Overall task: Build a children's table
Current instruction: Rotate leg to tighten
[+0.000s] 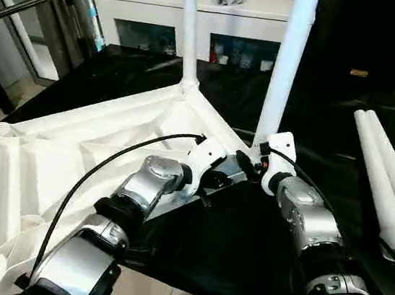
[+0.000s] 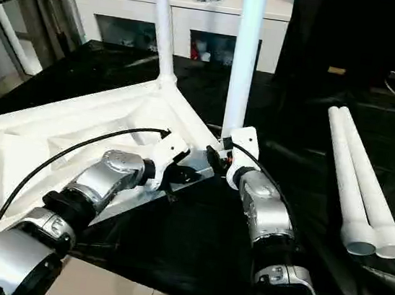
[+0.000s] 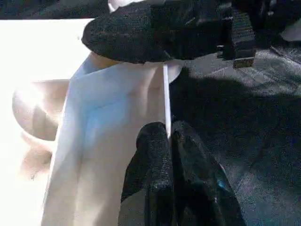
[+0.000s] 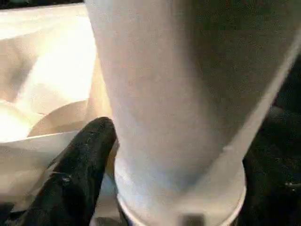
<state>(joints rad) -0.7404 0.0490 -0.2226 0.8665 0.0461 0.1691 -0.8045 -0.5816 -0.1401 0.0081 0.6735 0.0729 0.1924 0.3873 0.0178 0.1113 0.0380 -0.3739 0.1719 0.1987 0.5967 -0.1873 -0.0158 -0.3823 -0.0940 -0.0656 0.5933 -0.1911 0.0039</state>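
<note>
- Glossy black sheeting (image 2: 192,241) covers the work surface, with a white cabinet (image 1: 201,6) behind it.
- Upside down on it lies the white plastic tabletop (image 1: 58,151), ribbed, with rounded corner sockets.
- Two smooth tapered legs (image 1: 188,26) stand upright in sockets.
- Left gripper (image 3: 168,141) is pinched closed on the tabletop's thin rim.
- Right gripper (image 1: 254,159) is at the near leg's (image 2: 244,59) base; its grip cannot be told.
- Two spare legs (image 2: 357,183) lie side by side at the right.

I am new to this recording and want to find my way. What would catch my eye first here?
The white tabletop lies upside down on the black surface, ribbed underside up, with two legs standing in its far and near-right corners. Both grippers meet at the near-right corner: the right gripper at the leg's base, the left gripper pinching the rim. Two spare legs lie to the right.
</note>
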